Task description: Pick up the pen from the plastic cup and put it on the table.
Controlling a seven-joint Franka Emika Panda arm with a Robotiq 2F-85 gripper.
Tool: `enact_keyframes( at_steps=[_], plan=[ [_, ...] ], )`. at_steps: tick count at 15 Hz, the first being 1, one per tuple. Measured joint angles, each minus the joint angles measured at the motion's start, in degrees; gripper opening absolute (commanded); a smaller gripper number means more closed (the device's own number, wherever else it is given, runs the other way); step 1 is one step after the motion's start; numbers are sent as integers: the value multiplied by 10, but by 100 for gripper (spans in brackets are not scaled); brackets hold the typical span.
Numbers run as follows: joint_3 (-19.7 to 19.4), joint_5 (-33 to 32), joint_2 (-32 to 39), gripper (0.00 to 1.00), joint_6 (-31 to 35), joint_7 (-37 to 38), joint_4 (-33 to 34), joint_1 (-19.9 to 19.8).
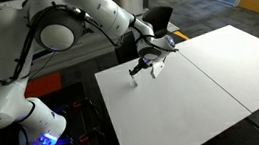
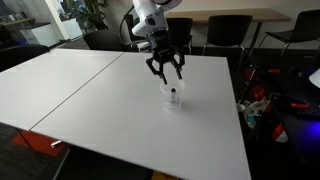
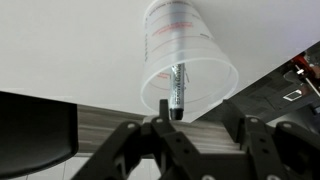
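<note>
The small translucent plastic cup (image 2: 173, 100) stands on the white table (image 2: 90, 90) near one edge. It also shows in an exterior view (image 1: 134, 80) and fills the upper wrist view (image 3: 190, 45). The dark pen (image 3: 179, 92) stands inside it, leaning against the wall, and shows as a dark speck in an exterior view (image 2: 174, 92). My gripper (image 2: 166, 72) hangs just above the cup, open and empty, its fingers spread on either side of the cup's mouth. The fingers frame the bottom of the wrist view (image 3: 205, 130). It also shows in an exterior view (image 1: 152, 65).
A thin seam (image 1: 217, 83) splits the table into two panels. Black chairs (image 2: 225, 30) stand along the far side, and another (image 1: 158, 20) stands behind the arm. The table edge (image 3: 100, 108) lies close to the cup, with grey floor beyond. The robot base (image 1: 13, 108) stands beside the table.
</note>
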Motion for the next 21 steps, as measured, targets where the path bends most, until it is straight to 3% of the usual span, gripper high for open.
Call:
enact_keyframes(
  at_steps=[6,11,14,15,16,19,20,21],
  plan=[
    [8,0,18,43,24,-7,0,0],
    [16,0,29,51,32,-7,0,0],
    [18,0,34,48,33,-7,1,0],
    [19,0,36,40,33,-7,1,0],
    [20,0,38,24,33,-7,1,0],
    [23,0,43,4,33,-7,2,0],
    [23,0,44,0,33,-7,3,0],
    [24,0,44,2,32,-7,3,0]
  ],
)
